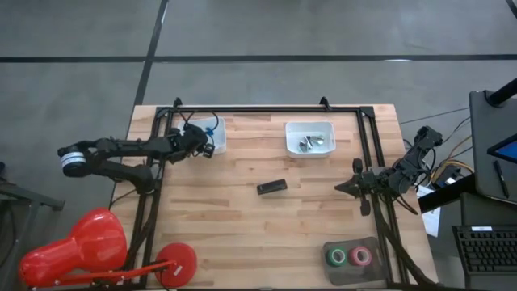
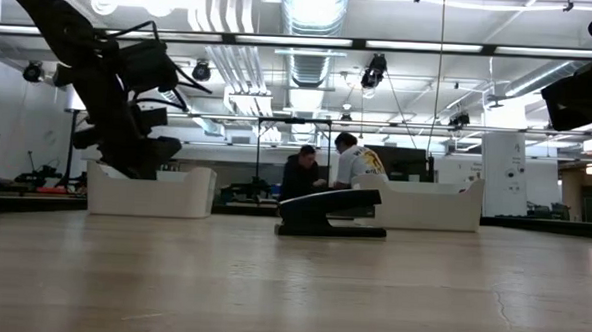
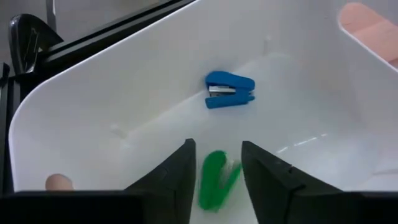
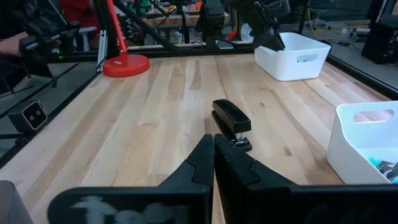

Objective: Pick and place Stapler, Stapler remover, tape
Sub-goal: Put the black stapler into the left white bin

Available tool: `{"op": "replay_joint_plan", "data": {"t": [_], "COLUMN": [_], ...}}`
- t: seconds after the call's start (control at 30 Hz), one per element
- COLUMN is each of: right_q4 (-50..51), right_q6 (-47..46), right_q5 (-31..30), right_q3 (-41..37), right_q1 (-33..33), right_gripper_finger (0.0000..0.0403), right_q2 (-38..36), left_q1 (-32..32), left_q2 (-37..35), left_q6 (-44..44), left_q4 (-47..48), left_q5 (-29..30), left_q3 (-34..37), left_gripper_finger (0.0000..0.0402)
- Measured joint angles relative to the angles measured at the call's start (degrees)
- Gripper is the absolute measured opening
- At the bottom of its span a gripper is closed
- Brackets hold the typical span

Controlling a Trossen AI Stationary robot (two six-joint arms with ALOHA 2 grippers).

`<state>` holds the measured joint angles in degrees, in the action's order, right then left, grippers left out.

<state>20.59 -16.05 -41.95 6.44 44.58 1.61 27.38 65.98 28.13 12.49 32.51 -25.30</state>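
My left gripper (image 3: 214, 163) hangs open over the white bin (image 1: 215, 139) at the table's far left. A small green V-shaped piece (image 3: 215, 182), seemingly the stapler remover, lies on the bin's floor below the gap between the fingers. A small blue stapler-shaped piece (image 3: 229, 91) lies farther in. The black stapler (image 1: 271, 187) rests flat on the table's middle. Green tape (image 1: 337, 257) and red tape (image 1: 360, 257) lie in a dark tray at the near right. My right gripper (image 4: 213, 142) waits shut at the table's right side, pointing at the stapler.
A second white bin (image 1: 310, 137) with metal pieces stands at the far middle. A red round-based stand (image 1: 178, 260) sits at the near left corner. A black frame (image 1: 266, 109) runs along the far edge and both sides. Bare wood surrounds the stapler.
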Motion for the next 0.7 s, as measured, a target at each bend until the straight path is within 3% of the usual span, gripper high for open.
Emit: {"op": "replay_joint_plan", "data": {"t": [0.2, 0.37, 0.5, 0.7], "right_q4": [-0.01, -0.02, 0.01, 0.01], "right_q6": [0.00, 0.00, 0.00, 0.00], "right_q5": [0.00, 0.00, 0.00, 0.00], "right_q3": [0.00, 0.00, 0.00, 0.00], "right_q1": [0.00, 0.00, 0.02, 0.00], "right_gripper_finger": [0.0008, 0.0008, 0.0008, 0.0008], "right_q2": [0.00, 0.00, 0.00, 0.00], "left_q1": [-0.63, -4.40, -10.11, -23.97], "left_q2": [-0.40, -2.42, -4.21, -2.38], "left_q6": [-0.67, -5.34, -8.81, -17.48], "left_q4": [-0.42, -6.67, -14.62, -27.31], "left_q5": [-0.72, -6.87, -14.11, -18.02], "left_q3": [-0.95, -2.27, -2.45, -2.45], "left_gripper_finger": [0.0177, 0.0192, 0.0193, 0.0193]}}
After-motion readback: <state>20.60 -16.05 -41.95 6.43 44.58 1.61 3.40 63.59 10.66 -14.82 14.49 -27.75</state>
